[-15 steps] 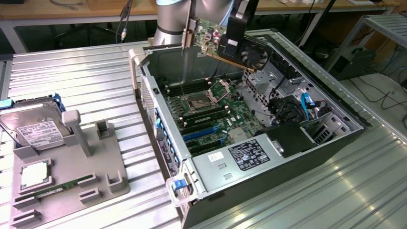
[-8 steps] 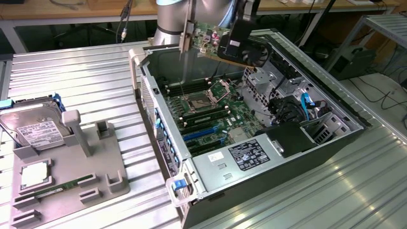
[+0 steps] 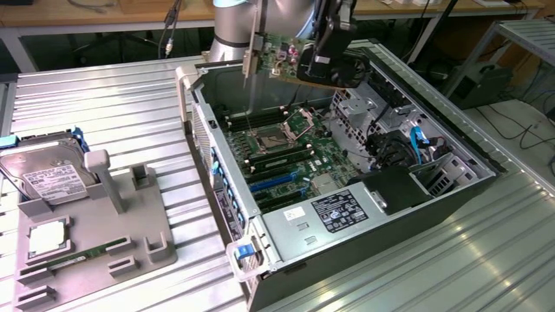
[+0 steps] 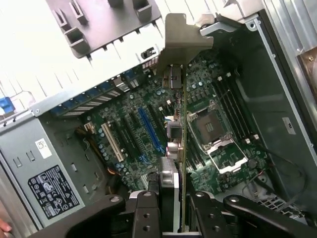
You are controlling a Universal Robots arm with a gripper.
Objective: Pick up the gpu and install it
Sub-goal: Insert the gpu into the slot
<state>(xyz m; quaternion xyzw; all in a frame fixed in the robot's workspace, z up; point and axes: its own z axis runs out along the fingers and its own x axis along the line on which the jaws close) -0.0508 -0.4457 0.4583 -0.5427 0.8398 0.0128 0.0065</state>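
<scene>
Green circuit board, pale metal bracket: where was the gpu (image 3: 279,60) located? — Operator

It hung in the air above the open computer case (image 3: 201,130), clear of the motherboard (image 3: 303,162) and not seated in a slot. In the exterior view its bracket end pointed towards that view's left. — Inspector

What was the condition of the claw (image 3: 323,65)? — Operator

Closed on the gpu. The wrist view showed the card edge-on, clamped between the two black fingers (image 4: 146,213), with the bracket at the end away from the claw. — Inspector

What lay beneath the card? — Operator

In the wrist view the card's edge ran across the motherboard, between the long blue slot (image 4: 150,130) and the open processor socket (image 4: 208,124). The power supply (image 4: 44,183), with its black label, occupied one end of the case. — Inspector

And outside the case? — Operator

A grey holder (image 3: 130,240) stood on the ribbed metal surface (image 3: 104,104) at the exterior view's left, well apart from the claw. It carried a silver hard drive (image 3: 48,172), propped at an angle, and a narrow green memory stick (image 3: 78,255). — Inspector
</scene>
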